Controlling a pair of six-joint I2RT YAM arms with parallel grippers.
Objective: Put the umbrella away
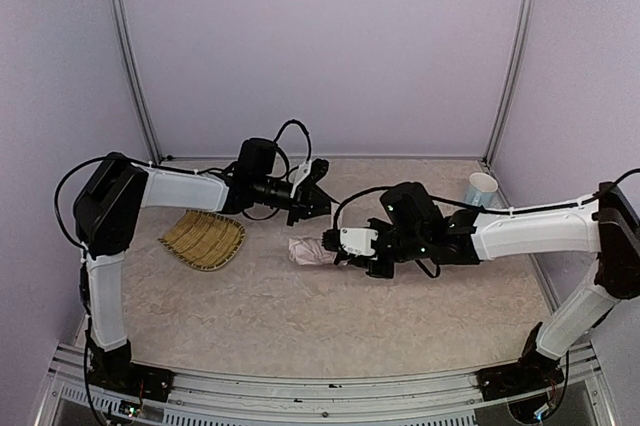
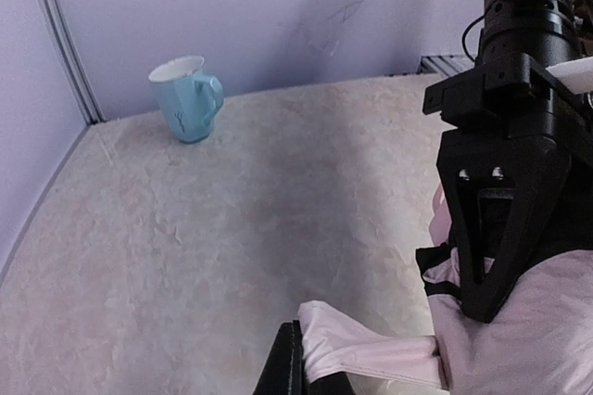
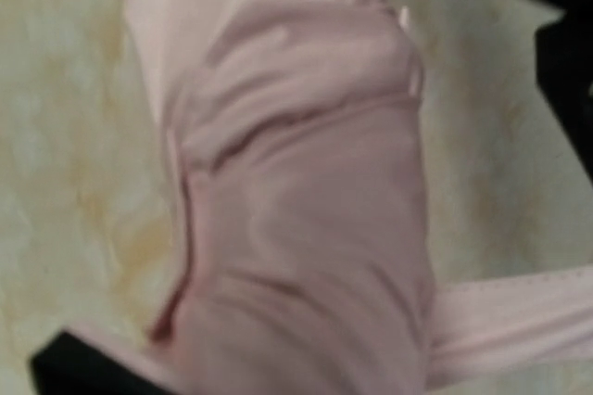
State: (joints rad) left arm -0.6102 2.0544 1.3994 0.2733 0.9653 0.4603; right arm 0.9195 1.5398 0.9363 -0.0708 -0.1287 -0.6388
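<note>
— Pink strap [image 2: 371, 355] sits pinched in the left gripper's [image 1: 316, 198] pressed-together jaws. The right gripper [image 1: 336, 246] clamps the folded umbrella [image 1: 306, 251], low over the middle of the table [image 1: 300, 336].
— Wrapping step, then?
— Likely. Next the strap needs drawing taut around the folds and fastening.

counts | umbrella [image 1: 310, 251]: 1 (pale pink, between the two sets of jaws) | woven tray [image 1: 205, 239]: 1, left of the left jaws | blue mug [image 1: 481, 188]: 1, well apart from both jaws | arms: 2, left arm [image 1: 185, 188] and right arm [image 1: 530, 231] | desk [image 1: 300, 316]: 1
</note>
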